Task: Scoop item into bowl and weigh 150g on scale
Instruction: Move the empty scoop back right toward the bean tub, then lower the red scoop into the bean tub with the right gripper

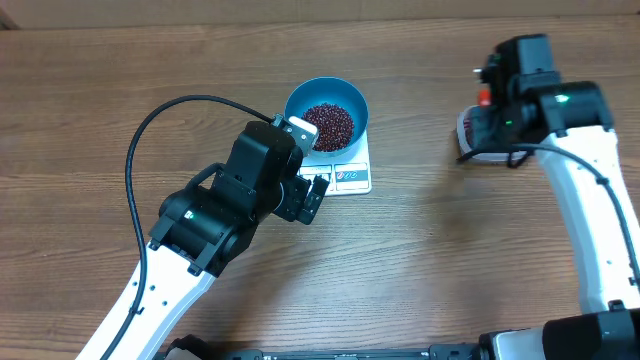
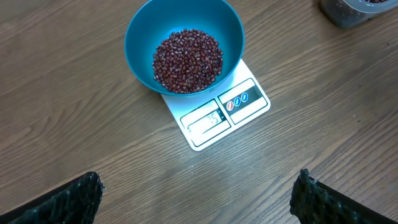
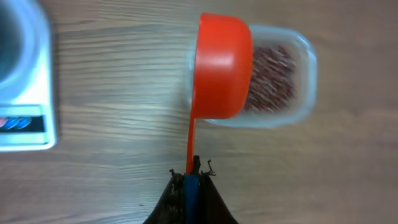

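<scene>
The dark red-brown beans lie in a loose heap in the bottom of the light-blue bowl, and the bowl stands on the rear part of the small white scale, leaving the display and label panel along the front edge uncovered; the digits there are too small to read with certainty. The left hand hovers over the bare wooden tabletop just in front of the scale, its two dark fingers spread wide apart and holding nothing, so bowl and beans sit ahead of it and apart from it, framed between the fingers in the wrist view. Well off to the right side of the scale, the right hand has its fingers pressed together on the end of the thin handle of an orange-red scoop. The scoop's cup lies over the left part of a clear rectangular plastic tub that holds more of the same beans; whether cup and tub touch cannot be told. From that wrist view the scale shows at the left edge, apart from the tub.
</scene>
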{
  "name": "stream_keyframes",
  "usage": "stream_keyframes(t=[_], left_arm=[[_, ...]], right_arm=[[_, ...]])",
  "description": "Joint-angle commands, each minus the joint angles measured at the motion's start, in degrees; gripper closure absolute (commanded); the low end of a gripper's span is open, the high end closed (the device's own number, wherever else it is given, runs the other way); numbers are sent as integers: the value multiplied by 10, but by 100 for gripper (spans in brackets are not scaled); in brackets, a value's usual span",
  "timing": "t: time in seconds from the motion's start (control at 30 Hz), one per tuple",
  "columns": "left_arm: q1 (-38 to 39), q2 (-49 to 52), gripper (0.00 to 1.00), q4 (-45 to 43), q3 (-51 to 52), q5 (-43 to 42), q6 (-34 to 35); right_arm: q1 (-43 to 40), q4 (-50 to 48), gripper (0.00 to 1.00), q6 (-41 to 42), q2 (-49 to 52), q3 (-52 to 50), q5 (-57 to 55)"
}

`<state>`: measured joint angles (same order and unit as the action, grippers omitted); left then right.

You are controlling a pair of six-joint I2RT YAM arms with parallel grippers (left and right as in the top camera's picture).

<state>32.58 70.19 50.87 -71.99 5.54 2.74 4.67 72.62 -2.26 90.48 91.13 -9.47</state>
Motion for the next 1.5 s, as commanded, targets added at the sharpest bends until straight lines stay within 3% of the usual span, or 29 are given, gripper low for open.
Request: stream_keyframes(t=[0.0,0.23,0.33,0.4,0.6,0.7,0.73,0.77,0.9,1.0,1.07,1.17,1.23,1.3,1.37,1.43,1.47], left_arm=[[-3,2,0,-1,-9,-7,-11],[-3,2,0,-1,-9,-7,-11],[-3,2,0,-1,-9,-7,-11],[-3,2,0,-1,-9,-7,-11],[-3,2,0,-1,-9,-7,-11],[-3,2,0,-1,-9,-7,-11],[-3,2,1,-1,-9,-7,-11],[-3,2,0,-1,-9,-7,-11],[-3,2,0,-1,-9,-7,-11],[-3,2,0,-1,-9,-7,-11],[-3,2,0,-1,-9,-7,-11],[-3,2,0,-1,-9,-7,-11],[-3,2,0,-1,-9,-7,-11],[-3,2,0,-1,-9,-7,-11],[-3,2,0,-1,-9,-7,-11],[-3,2,0,-1,-9,-7,-11],[-3,2,0,-1,-9,-7,-11]], right_arm=[[-41,2,96,27,-8,10,-9],[-79,-8,96,26,-7,-12,-8],[-79,-16,91,25,-7,-23,-7],[-79,-20,96,25,-7,-26,-8],[-79,-33,96,25,-7,-26,-8],[-79,-41,85,25,-7,-26,-8],[-79,-43,87,25,-7,-26,-8],[-79,-45,96,25,-7,-26,-8],[-79,-51,96,25,-7,-27,-8],[-79,-54,84,25,-7,-27,-8],[-79,-55,96,25,-7,-27,-8],[-79,-57,96,25,-7,-27,-8],[-79,-61,86,25,-7,-27,-8],[-79,-64,96,25,-7,-27,-8],[-79,-67,96,25,-7,-27,-8],[-79,-70,87,25,-7,-27,-8],[-79,-71,89,25,-7,-27,-8]])
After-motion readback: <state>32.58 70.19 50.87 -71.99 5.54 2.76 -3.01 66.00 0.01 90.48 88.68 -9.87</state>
